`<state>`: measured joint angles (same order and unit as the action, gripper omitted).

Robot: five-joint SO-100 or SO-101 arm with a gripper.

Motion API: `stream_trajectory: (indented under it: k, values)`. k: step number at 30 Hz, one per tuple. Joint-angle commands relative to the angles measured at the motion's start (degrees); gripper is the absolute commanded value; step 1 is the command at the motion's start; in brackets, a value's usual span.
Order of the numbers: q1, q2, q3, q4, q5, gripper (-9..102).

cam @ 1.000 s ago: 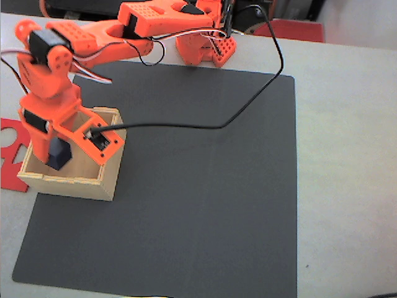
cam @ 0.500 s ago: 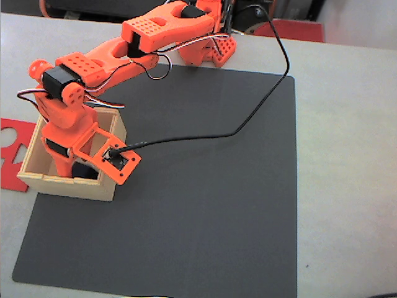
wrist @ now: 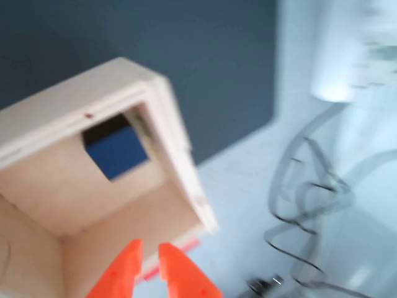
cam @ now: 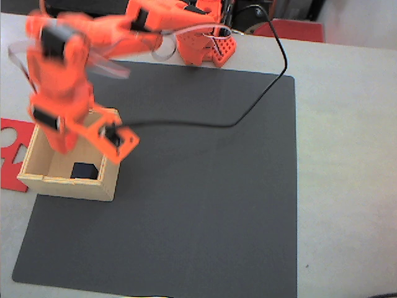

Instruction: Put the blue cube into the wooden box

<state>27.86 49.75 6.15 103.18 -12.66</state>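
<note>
Plywood walls of the wooden box (cam: pixel 68 186) frame everything here: in the fixed view the box sits at the left edge of a dark mat (cam: pixel 198 198) on the pale desk (cam: pixel 341 155), and the blue cube (cam: pixel 84 171) lies on the box floor, near the front wall and apart from the arm. In the wrist view the cube (wrist: pixel 118 152) shows as a blue square on the box (wrist: pixel 167 143) floor, tucked toward one corner.

Above the box's rear half hangs the orange arm (cam: pixel 62 81), blurred. Its end effector (wrist: pixel 147 261) enters the wrist view from the bottom edge — two orange fingertips (wrist: pixel 177 267) nearly together, a thin gap between them, nothing held. A black cable (cam: pixel 260 105) arcs across the mat from the arm toward the arm's base (cam: pixel 205 46) behind the box. A flat red sheet (cam: pixel 9 155) lies on the desk just left of the box.
</note>
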Motion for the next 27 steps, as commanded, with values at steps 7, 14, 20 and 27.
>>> stream_trajectory:
  k: [7, 14, 20, 27]
  values:
    - [-11.07, 48.96, 28.13, 0.18, -0.09, 0]
    - [-28.92, 76.73, 69.70, -4.92, -1.23, 0]
    - [-41.48, 96.42, 89.65, -6.33, -0.62, 0]
    - [-40.43, 118.74, 115.40, -13.62, -5.71, 0]
